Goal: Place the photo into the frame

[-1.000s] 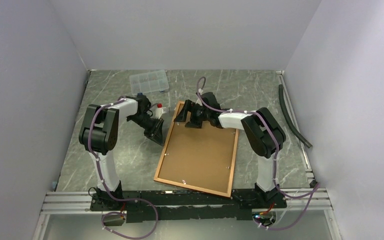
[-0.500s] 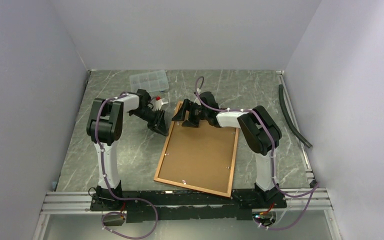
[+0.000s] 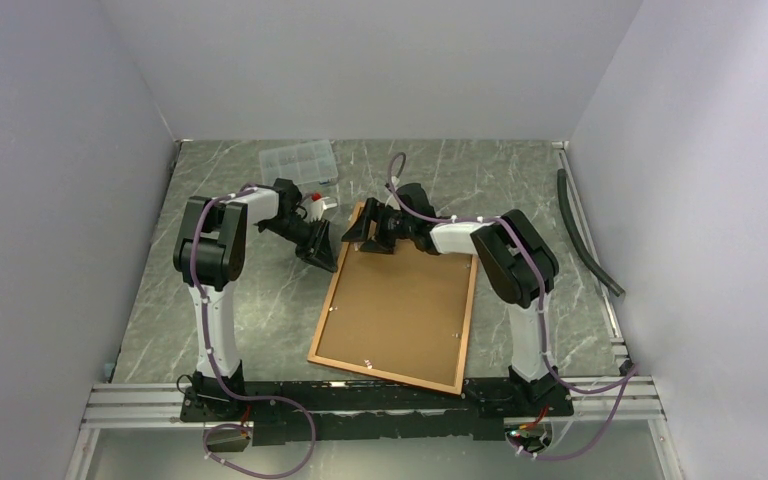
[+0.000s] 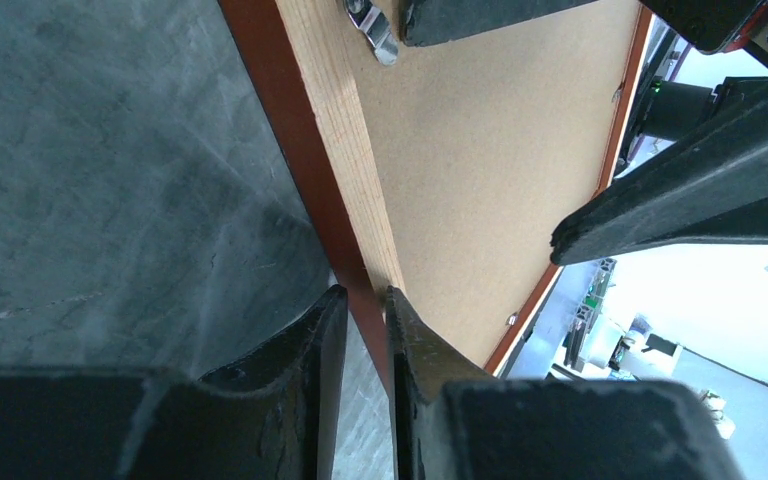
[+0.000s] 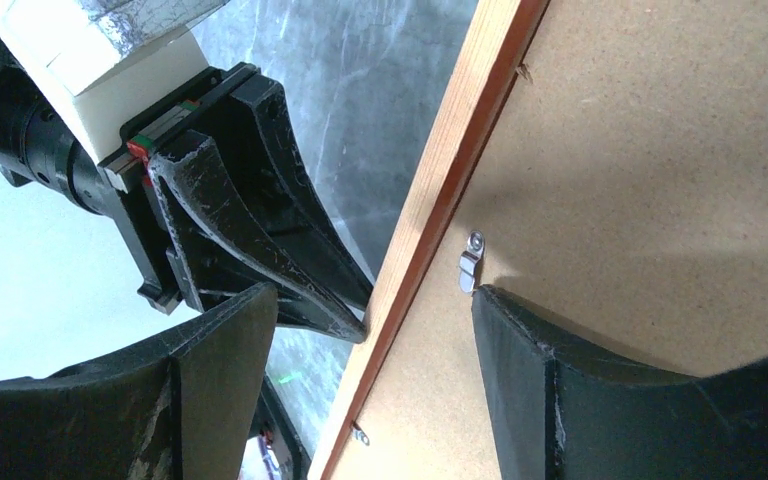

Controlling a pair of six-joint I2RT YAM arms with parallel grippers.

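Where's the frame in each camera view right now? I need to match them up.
Top external: the frame lies centre, back side up.
Left wrist: its rim runs diagonally down the centre.
Right wrist: its rim crosses diagonally, centre.
Shared landmark: left fingers astride that rim.

Top external: fixed high behind the near edge of the table (image 3: pixel 270 310), looking down, whole surface in view. Left wrist: very close, looking along the left rail of the frame (image 4: pixel 305 160). Right wrist: very close above that rail's far corner. Shared: rail, metal clip (image 5: pixel 470 262).
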